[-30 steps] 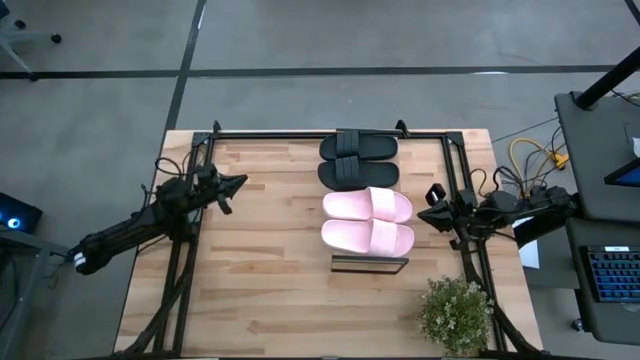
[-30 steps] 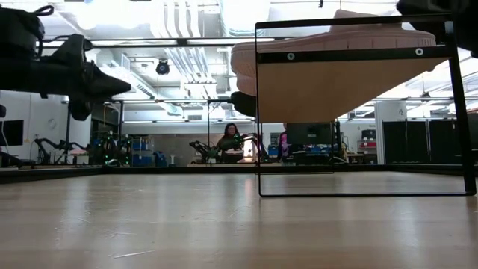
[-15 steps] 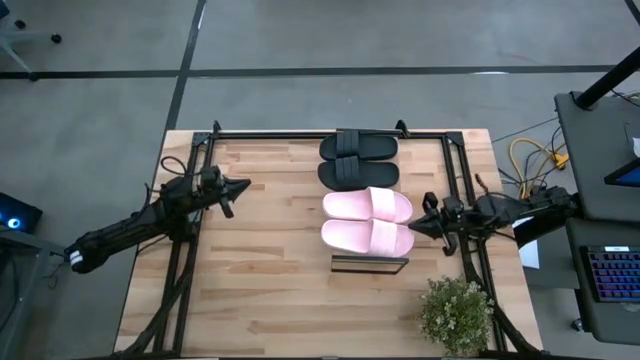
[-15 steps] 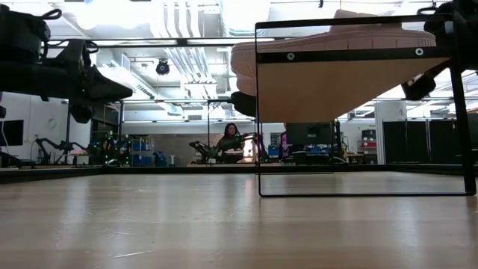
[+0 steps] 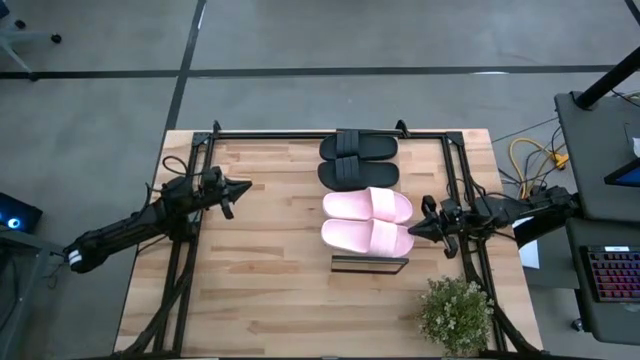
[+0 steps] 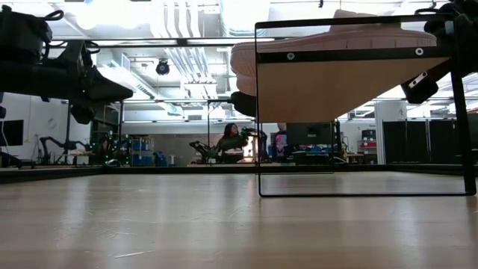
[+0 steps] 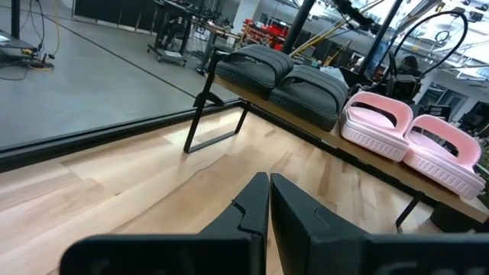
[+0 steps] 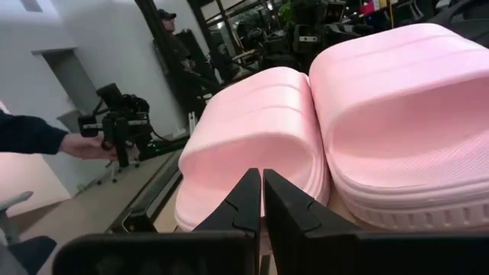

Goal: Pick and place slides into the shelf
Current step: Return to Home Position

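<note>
Fingers on both arms are pressed together and carry nothing: the left fingers (image 7: pixel 250 208) show only a hairline seam between them, and so do the right fingers (image 8: pixel 246 200). All four slides lie on the shelf (image 6: pixel 336 90), which stands right of the middle of the table (image 5: pixel 270 270). The black slides (image 5: pixel 358 158) sit as a pair at one end. The pink slides (image 5: pixel 367 220) sit as a pair next to them, toward the end nearer a potted plant (image 5: pixel 457 312). With nothing left to place, the task looks finished apart from sending the arms home.

The right arm needs the care. Its fingertips sit just beside the outer end of the pink pair, and the right wrist view is filled with pink; whether they touch cannot be told. The sound move is to draw straight back along the arm's own line, away from the shelf, before any folding or lowering. That way the tips do not sweep sideways and nudge a slide off the plank. The plant stands near the table's right corner, so the elbow should not swing that way. The left arm hovers over the table's left part, well apart from the shelf, and looks free to fold home.
</note>
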Controlling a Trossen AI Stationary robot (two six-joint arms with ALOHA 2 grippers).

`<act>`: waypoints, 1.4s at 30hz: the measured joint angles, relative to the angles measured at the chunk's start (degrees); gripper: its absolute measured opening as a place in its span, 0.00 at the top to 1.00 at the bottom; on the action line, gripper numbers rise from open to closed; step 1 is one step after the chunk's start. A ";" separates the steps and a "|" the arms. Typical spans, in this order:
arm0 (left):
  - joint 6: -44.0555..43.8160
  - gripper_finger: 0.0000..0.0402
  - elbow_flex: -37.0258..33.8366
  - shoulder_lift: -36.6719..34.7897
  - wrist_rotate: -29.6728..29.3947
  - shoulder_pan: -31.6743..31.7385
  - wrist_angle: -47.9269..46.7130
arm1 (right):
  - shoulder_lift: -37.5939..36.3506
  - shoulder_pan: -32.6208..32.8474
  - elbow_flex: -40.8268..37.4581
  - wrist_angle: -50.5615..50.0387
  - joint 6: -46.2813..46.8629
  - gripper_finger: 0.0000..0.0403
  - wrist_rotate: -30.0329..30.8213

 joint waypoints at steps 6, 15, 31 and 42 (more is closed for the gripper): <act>0.00 1.00 0.00 0.41 0.00 0.00 0.02 | -0.04 0.00 0.00 0.79 -1.20 0.98 -0.40; 0.02 1.00 -0.02 0.41 0.01 0.02 0.07 | -0.04 0.02 0.00 4.94 -8.59 0.98 -5.70; 0.04 1.00 -0.04 0.34 0.02 0.00 0.13 | 0.04 0.02 -0.02 0.26 -3.76 0.98 -5.95; 0.04 1.00 -0.04 0.39 0.02 0.01 0.15 | 0.04 0.02 -0.02 0.16 -3.61 0.98 -5.95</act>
